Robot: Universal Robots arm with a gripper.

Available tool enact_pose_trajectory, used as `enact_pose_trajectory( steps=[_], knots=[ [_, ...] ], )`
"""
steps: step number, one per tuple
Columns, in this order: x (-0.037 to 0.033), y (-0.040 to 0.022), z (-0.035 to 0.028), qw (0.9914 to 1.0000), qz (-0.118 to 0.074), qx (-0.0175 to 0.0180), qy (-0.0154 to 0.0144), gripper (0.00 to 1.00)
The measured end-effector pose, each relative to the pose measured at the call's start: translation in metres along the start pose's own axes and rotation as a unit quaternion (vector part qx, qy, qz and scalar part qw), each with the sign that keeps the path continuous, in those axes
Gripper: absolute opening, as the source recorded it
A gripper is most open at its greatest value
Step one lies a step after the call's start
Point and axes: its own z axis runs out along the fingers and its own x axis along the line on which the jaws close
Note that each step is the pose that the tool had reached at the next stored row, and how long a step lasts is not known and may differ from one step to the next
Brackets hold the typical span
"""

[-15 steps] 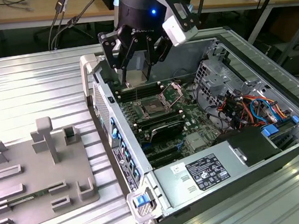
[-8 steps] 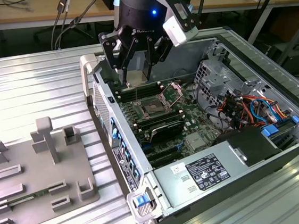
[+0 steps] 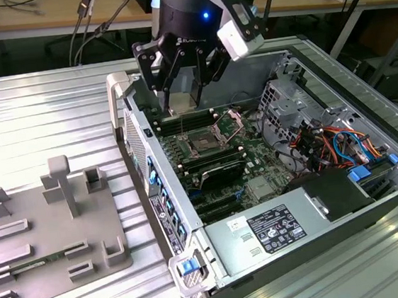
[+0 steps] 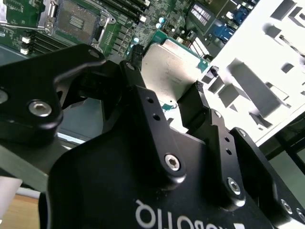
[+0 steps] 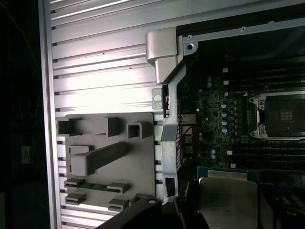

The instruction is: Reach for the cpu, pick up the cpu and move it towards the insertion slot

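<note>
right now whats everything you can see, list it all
cpu: 1, silvery top, held between the fingers above the open case
insertion slot: 1, dark centre, silver frame, latch open, on the green motherboard
computer case: 1, grey metal, open, exterior view's right
fixture plate: 1, grey, raised blocks, exterior view's left
table: 1, ribbed aluminium, under everything
cables: several, orange and blue, inside the case
gripper: 1, black, shut on the cpu
</note>
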Motion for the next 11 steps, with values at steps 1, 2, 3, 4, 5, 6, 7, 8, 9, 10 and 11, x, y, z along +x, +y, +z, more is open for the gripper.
enact_pose_trajectory(
  steps=[1,2,3,4,5,6,7,8,9,10,11],
  knots=[
    [-0.0015,0.0007,-0.0001,1.0,0.0,0.0,0.0,0.55],
    [-0.0028,0.0013,-0.0001,1.0,0.0,0.0,0.0,0.55],
    [-0.0044,0.0022,-0.0001,1.0,0.0,0.0,0.0,0.55],
    [-0.0057,0.0028,-0.0002,1.0,0.0,0.0,0.0,0.55],
    [-0.0078,0.0038,-0.0002,1.0,0.0,-0.0001,0.0,0.55],
    [-0.0098,0.0048,-0.0003,1.0,0.0,-0.0001,0.0,0.55],
    [-0.0118,0.0057,-0.0004,1.0,0.0,0.0,0.0,0.55],
    [-0.013,0.0066,-0.0004,1.0,0.0,-0.0001,0.0,0.55],
    [-0.0136,0.0077,-0.0004,1.0,0.0,-0.0001,0.0,0.55],
    [-0.0143,0.0095,-0.0005,1.0,0.0,-0.0001,0.0,0.55],
    [-0.0151,0.0114,-0.0005,1.0,0.0,0.0,0.0001,0.55]
  ],
)
